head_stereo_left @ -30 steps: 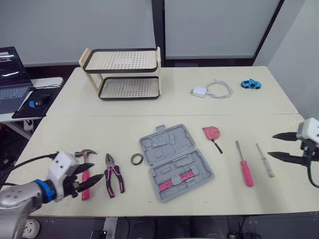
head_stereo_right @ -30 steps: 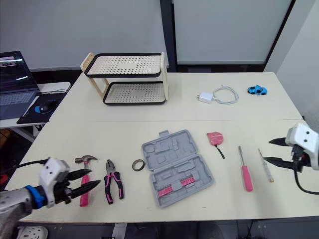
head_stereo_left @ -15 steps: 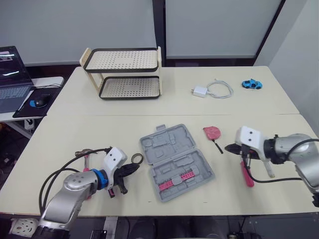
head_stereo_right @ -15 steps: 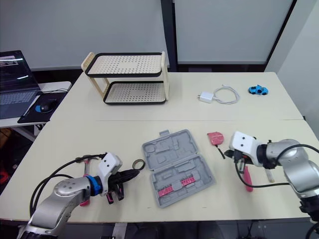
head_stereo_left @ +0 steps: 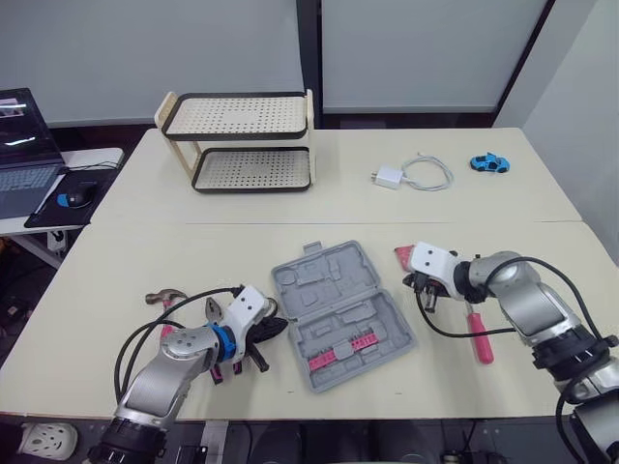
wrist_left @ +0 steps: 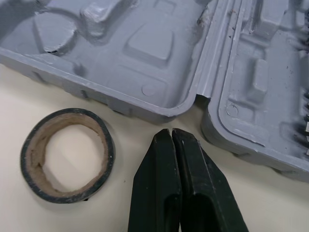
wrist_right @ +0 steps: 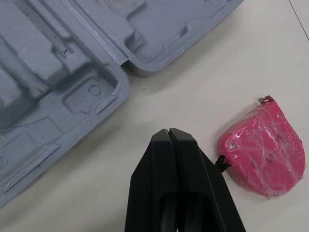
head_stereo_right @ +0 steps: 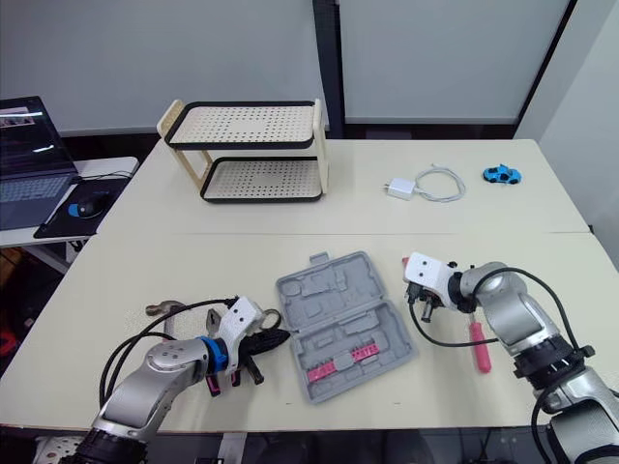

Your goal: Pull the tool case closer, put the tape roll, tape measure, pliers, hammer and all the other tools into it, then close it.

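Colours on your counter (head_stereo_left: pixel 135 261)
You see a grey tool case (head_stereo_left: pixel 340 311), pink tape measure (wrist_right: pixel 263 154), and black tape roll (wrist_left: pixel 34 164), tan inside.

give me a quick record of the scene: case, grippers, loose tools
case: tool case open, lying flat, pink bits in one half
left gripper: shut, empty, tip near the case edge, beside the tape roll
right gripper: shut, empty, tip between the case and the tape measure
outside case: tape roll, tape measure, hammer, pink screwdriver
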You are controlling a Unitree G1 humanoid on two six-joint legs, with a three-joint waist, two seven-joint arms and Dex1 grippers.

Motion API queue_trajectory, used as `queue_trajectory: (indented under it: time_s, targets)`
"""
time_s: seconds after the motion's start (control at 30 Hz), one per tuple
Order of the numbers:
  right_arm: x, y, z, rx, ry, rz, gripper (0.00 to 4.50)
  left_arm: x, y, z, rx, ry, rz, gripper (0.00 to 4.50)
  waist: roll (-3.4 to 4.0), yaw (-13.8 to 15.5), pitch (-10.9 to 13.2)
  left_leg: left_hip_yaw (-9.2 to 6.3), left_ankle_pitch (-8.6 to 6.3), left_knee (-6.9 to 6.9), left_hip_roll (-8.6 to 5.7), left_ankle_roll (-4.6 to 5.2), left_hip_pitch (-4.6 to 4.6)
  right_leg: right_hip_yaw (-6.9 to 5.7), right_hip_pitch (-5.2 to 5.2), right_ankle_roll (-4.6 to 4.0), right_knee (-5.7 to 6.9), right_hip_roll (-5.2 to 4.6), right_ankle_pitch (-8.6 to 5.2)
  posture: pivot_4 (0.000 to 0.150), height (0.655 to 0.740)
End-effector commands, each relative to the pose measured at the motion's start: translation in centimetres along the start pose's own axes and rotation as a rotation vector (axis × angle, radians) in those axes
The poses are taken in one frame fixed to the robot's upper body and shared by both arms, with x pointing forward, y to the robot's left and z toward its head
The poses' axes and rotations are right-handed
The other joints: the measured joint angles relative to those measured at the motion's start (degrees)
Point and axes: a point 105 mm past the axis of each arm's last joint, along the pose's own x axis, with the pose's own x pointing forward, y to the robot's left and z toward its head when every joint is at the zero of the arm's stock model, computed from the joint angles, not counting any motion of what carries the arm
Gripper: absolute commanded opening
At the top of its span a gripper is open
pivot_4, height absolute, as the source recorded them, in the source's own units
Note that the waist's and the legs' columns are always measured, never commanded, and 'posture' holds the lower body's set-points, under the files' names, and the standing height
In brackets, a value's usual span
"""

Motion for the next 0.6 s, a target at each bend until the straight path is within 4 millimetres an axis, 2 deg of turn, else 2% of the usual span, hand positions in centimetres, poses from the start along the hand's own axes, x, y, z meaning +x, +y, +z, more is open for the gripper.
queue_trajectory:
  time_s: [0.03,0.37,0.6]
  targets:
    - [0.4,-0.6,0.8,-0.028,-0.022,-0.014,0.04,0.1,0.1,0.5,0.032,-0.005,0.000,0.02,0.00,-0.02,0.00,0.00,0.00,0.00,0.00,0.00,0.00,-0.01,0.00,0.00,0.00,0.00,0.00,0.150,0.7400]
    - [3.1,0.0,1.0,-0.027,-0.031,0.042,0.04,0.6,-0.2,0.4,0.052,0.013,-0.018,0.02,0.01,-0.09,0.00,-0.01,0.02,0.00,0.00,-0.04,0.01,0.00,-0.03,0.00,0.03,0.01,0.00,0.150,0.7400]
    - [4.3,0.6,1.1,-0.025,-0.027,0.087,0.04,0.8,-0.5,0.2,0.056,0.034,-0.044,0.02,0.02,-0.11,-0.01,-0.01,0.03,0.00,-0.01,-0.06,0.01,0.01,-0.04,0.00,0.03,0.00,0.00,0.150,0.7400]
